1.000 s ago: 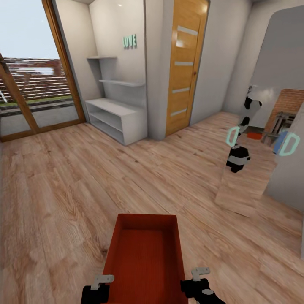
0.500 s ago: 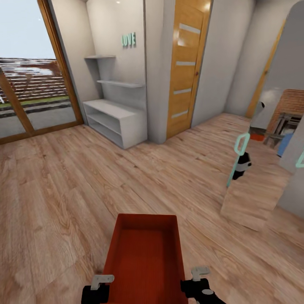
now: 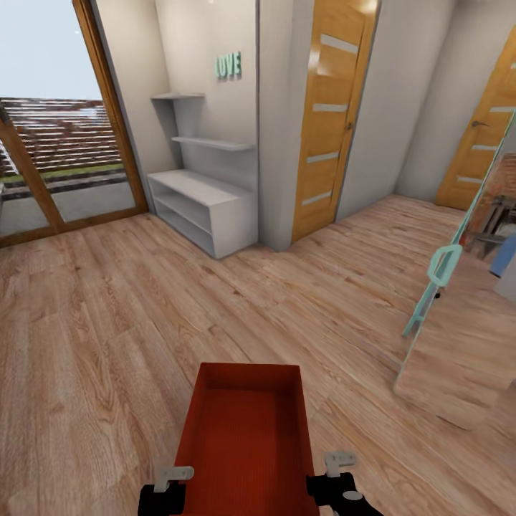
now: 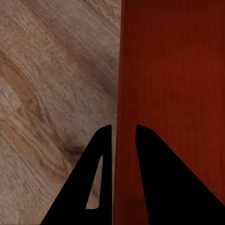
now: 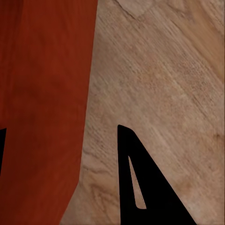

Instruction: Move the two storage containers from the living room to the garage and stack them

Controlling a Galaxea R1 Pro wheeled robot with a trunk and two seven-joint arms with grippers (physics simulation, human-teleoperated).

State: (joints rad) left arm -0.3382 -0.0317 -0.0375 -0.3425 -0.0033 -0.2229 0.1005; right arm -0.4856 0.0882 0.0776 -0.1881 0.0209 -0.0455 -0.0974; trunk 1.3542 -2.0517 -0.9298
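One orange-red storage container (image 3: 247, 437), topless and finely ribbed inside, is carried low in front of me over light wood planks. My left gripper (image 3: 168, 484) is shut on its left wall; in the left wrist view the gripper (image 4: 123, 127) pinches the wall's rim, one black finger (image 4: 101, 154) on each side. My right gripper (image 3: 337, 473) is open astride the right wall; in the right wrist view the gripper (image 5: 61, 129) has the red wall (image 5: 42, 93) between its fingers (image 5: 136, 178). The second container and the garage are out of view.
A white low shelf unit (image 3: 204, 208) stands against the far wall under a "LOVE" sign (image 3: 228, 66). Beside it is a wooden door (image 3: 333, 122), with a second door (image 3: 484, 154) at far right. Glass doors (image 3: 43, 143) are on the left, a teal-framed mirror (image 3: 437, 287) on the right.
The whole view has shifted: the mirror has slid toward the right edge and a second wooden door has come into sight. The container and both grippers hold the same place in view.
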